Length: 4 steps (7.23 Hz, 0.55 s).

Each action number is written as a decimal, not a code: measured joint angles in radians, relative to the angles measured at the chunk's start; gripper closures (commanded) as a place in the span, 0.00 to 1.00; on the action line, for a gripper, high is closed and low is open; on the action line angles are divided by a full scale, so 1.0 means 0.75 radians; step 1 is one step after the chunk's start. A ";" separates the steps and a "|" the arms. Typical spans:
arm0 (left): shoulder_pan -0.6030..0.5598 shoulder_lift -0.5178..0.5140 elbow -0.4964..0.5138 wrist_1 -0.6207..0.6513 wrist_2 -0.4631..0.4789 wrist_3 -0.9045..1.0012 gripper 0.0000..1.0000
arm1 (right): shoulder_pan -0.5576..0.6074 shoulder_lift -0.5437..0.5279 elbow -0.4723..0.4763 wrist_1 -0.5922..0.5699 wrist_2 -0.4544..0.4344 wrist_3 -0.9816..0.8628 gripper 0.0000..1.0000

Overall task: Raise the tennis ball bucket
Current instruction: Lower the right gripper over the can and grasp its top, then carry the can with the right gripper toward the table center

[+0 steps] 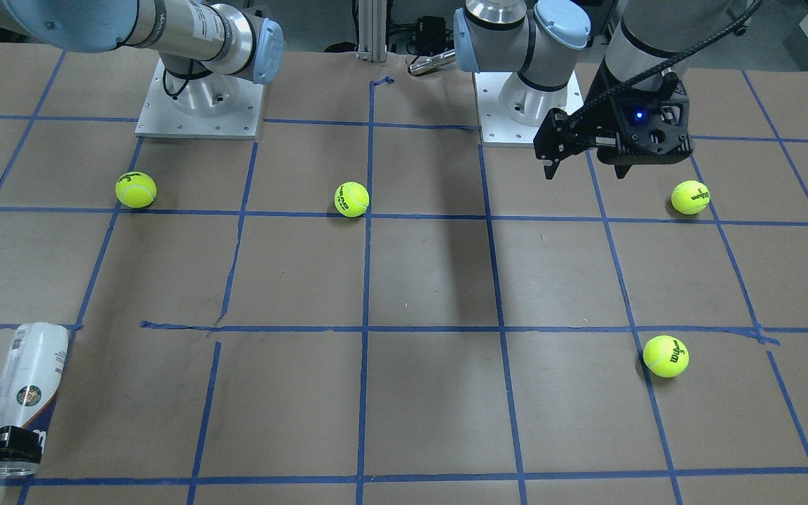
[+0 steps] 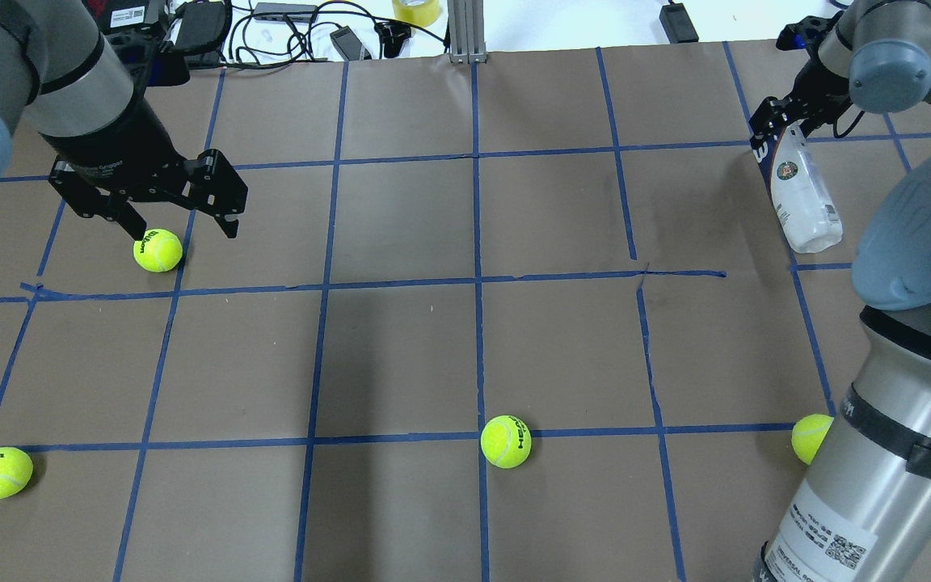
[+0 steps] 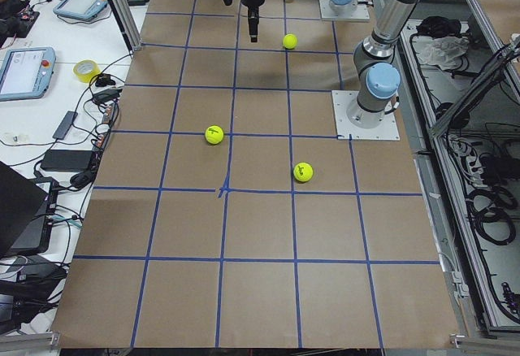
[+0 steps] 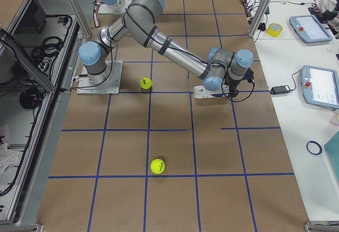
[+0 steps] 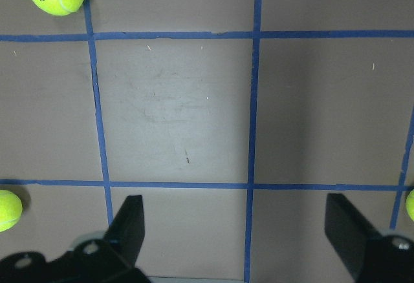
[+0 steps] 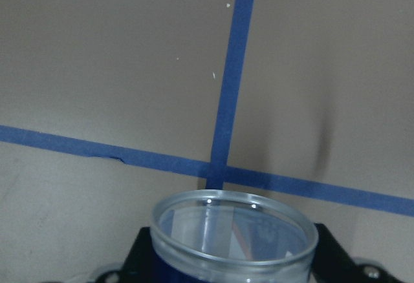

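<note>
Front-facing: tennis ball bucket (image 1: 31, 368) lies on its side near the desk's operator-side edge, on the robot's right. Right gripper (image 1: 1, 443) is clamped on its clear open end.
Overhead: left gripper (image 2: 184, 230) spread wide, empty, over a tennis ball (image 2: 157, 250).
Right wrist: bucket rim sits between both fingers.

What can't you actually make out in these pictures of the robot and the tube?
- Right gripper: cut off by the front-facing view's left edge.
- Tennis ball bucket: label wording too small overhead; mostly hidden behind the right wrist in the exterior right view.
- One tennis ball: half hidden by the right arm overhead.
</note>
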 measured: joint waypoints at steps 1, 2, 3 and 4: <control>0.001 0.000 -0.002 0.000 0.000 0.000 0.00 | 0.005 -0.015 -0.001 -0.001 -0.001 0.000 0.68; 0.001 0.000 -0.004 0.000 0.000 0.000 0.00 | 0.027 -0.055 0.001 0.004 -0.004 -0.006 0.72; 0.002 0.001 -0.005 0.001 0.000 0.000 0.00 | 0.075 -0.105 0.009 0.015 -0.017 -0.020 0.77; 0.002 0.001 -0.005 0.001 -0.001 0.000 0.00 | 0.160 -0.162 0.029 0.021 -0.044 -0.030 0.87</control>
